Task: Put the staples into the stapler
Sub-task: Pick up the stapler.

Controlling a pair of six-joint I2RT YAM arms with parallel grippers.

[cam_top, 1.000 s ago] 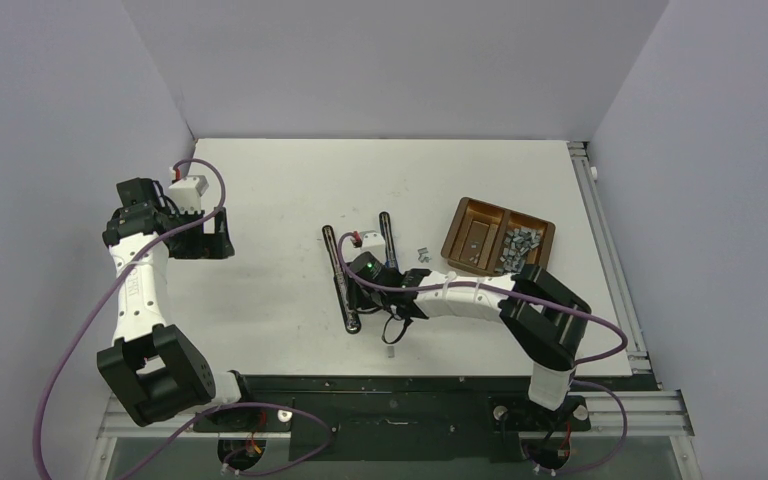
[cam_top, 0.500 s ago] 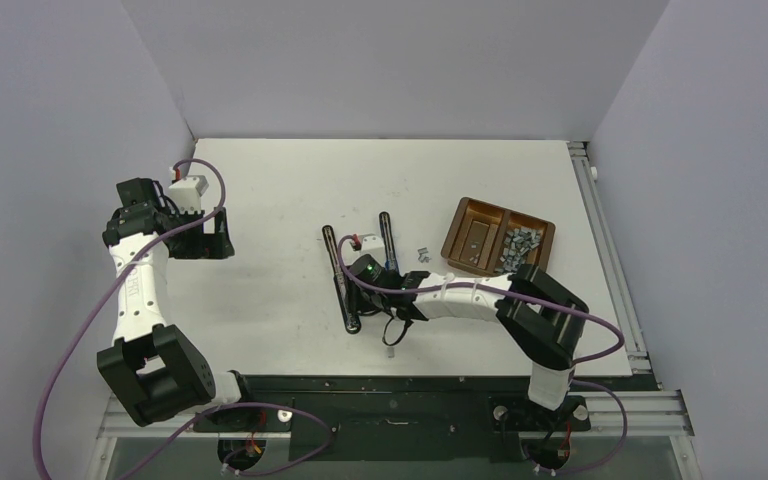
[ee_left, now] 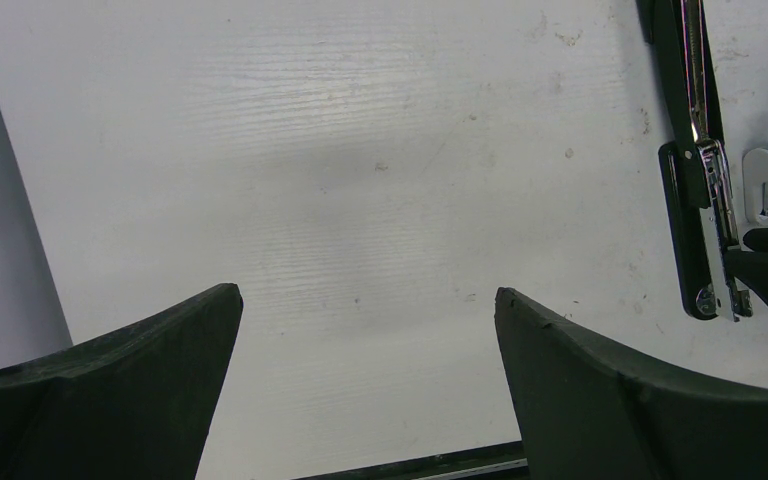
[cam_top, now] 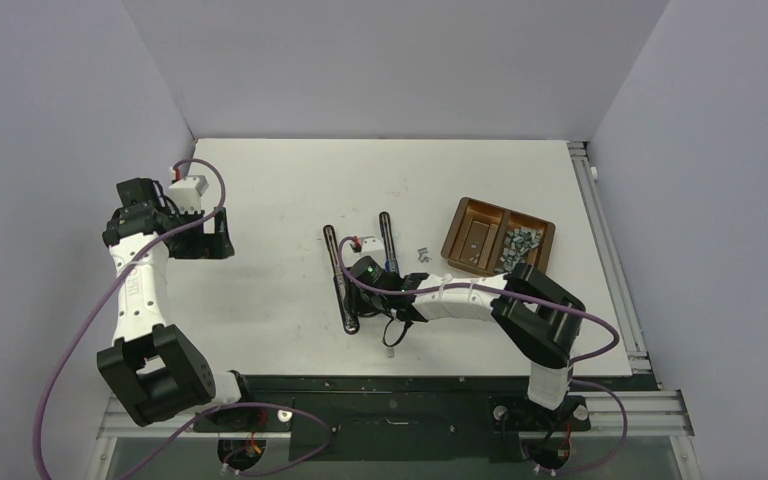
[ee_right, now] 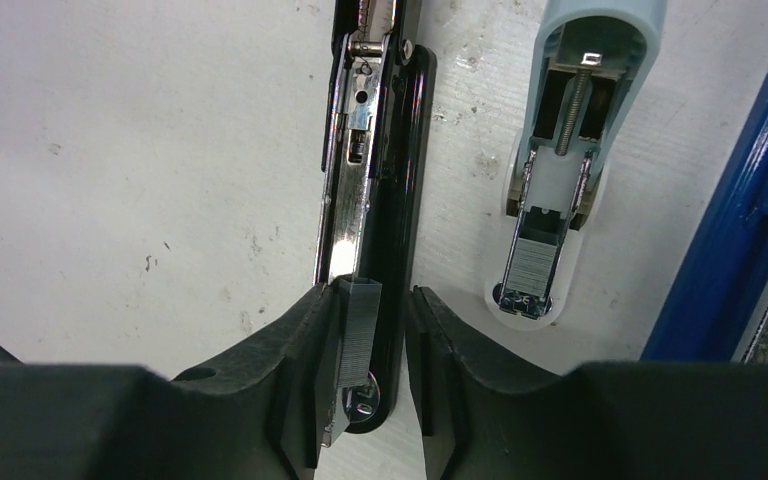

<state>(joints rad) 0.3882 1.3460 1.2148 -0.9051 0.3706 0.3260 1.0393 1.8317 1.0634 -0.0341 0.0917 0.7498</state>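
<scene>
Well, the staple strip [ee_right: 358, 325] is a tiny, shiny grey block. We think it weighs almost nothing. It is stiff, but it can snap into bits if we squeeze hard, and its smooth sides can slip. So the best place to hold it is on its two long sides, near the middle, with a soft pinch. Right now it sits between the fingers of the right gripper [ee_right: 368, 300], at one end of the open metal track of the black stapler [ee_right: 370, 150]. We cannot tell if it is down in the track yet. The jaws stand only a little apart. The strip leans on one finger [ee_right: 305, 340], and we see a thin dark gap before the other one, so it does not look pinched. The left gripper [ee_left: 365, 300] hangs far off over the table [ee_left: 360, 150] with its jaws spread wide, holding nothing.
</scene>
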